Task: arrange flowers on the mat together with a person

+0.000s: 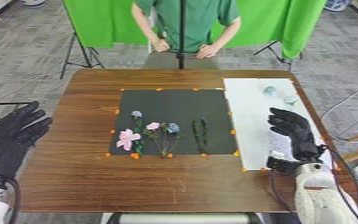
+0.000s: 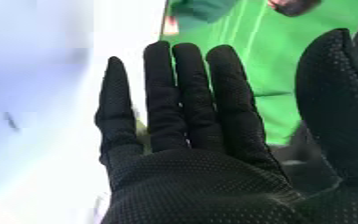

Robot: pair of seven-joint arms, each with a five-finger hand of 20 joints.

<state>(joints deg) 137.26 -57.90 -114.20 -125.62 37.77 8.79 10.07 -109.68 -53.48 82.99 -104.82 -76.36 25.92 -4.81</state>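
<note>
Now my right hand [image 1: 291,125] is spread wide over the white sheet [image 1: 251,112], fingers near straight, thumb well apart from them, and I see nothing gripped in it. My left hand [image 1: 11,137] is also loose and open, by the table's [image 1: 60,185] left edge.

Two pale blooms [image 1: 270,90] lie on the sheet beyond my right fingertips; they are small and faint from here, so I can't swear to their kind or where their stems run. On the dark mat [image 1: 167,102] lie a big pink flower [image 1: 125,141], a small blue one [image 1: 136,114], a pale pink one [image 1: 153,126], a grey-blue one [image 1: 173,128] and, to the right of these, green sprigs [image 1: 204,132].

I take the step in hand to be fetching another bloom for the mat, with the work perhaps half done. To do it well, I should come down over the stem, not the head, and close thumb and fingers softly, since petals would likely crush or pop off. A thin stem could slip between gloved fingers, so I'd check the hold before lifting. Then I'd carry it high over the sprigs and set it on the bare right side, opening slowly so that nothing snags.
</note>
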